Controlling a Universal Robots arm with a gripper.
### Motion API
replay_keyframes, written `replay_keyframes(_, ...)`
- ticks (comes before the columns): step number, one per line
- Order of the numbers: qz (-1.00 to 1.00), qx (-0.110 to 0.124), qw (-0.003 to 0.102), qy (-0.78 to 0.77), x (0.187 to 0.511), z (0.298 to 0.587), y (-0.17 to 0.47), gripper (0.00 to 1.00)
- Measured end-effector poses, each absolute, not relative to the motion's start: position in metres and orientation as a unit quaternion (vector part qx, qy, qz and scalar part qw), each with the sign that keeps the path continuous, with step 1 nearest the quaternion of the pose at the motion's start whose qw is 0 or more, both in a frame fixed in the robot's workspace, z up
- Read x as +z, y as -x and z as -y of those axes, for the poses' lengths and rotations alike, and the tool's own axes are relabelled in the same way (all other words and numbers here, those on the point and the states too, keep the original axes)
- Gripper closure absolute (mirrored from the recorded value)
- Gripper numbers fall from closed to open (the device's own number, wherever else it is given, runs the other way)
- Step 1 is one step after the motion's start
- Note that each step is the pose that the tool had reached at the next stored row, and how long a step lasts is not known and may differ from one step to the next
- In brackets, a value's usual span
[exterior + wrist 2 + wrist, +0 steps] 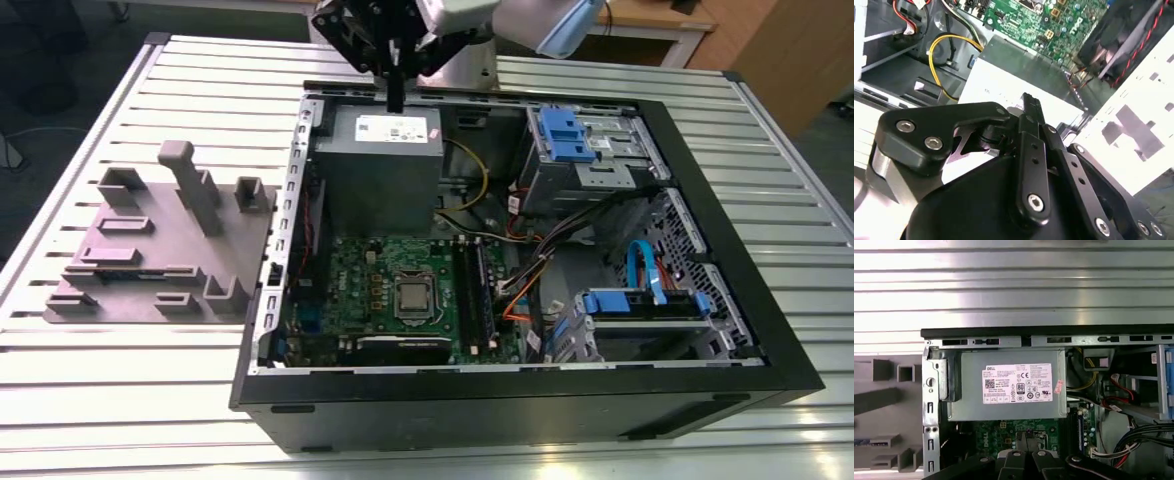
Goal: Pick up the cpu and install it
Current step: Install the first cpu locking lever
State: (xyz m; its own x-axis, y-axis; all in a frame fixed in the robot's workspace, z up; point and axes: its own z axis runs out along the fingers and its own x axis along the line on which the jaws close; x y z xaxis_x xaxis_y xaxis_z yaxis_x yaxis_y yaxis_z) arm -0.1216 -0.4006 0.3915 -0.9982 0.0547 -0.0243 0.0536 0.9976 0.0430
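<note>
Open black computer case (pixel 534 405) on slatted metal table (pixel 134 400). Small silver-grey square cpu (pixel 416 296) lies in the socket of the green motherboard (pixel 367 265). Behind that, grey power-supply box (pixel 378 165). Farthest back, black tool (pixel 396 103) hangs over the box's far edge, fingers pressed together.

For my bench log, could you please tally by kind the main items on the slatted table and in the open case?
Computer case: 1
Grey fixture block: 1
Power supply: 1
Green motherboard: 1
Blue drive brackets: 2
Total: 6
</note>
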Motion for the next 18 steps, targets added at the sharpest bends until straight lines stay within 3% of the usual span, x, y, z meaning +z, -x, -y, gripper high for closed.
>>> replay_keyframes(18, -0.999, 0.022, 0.013, -0.038, 0.3933, 0.3990, 0.1220, 0.90)
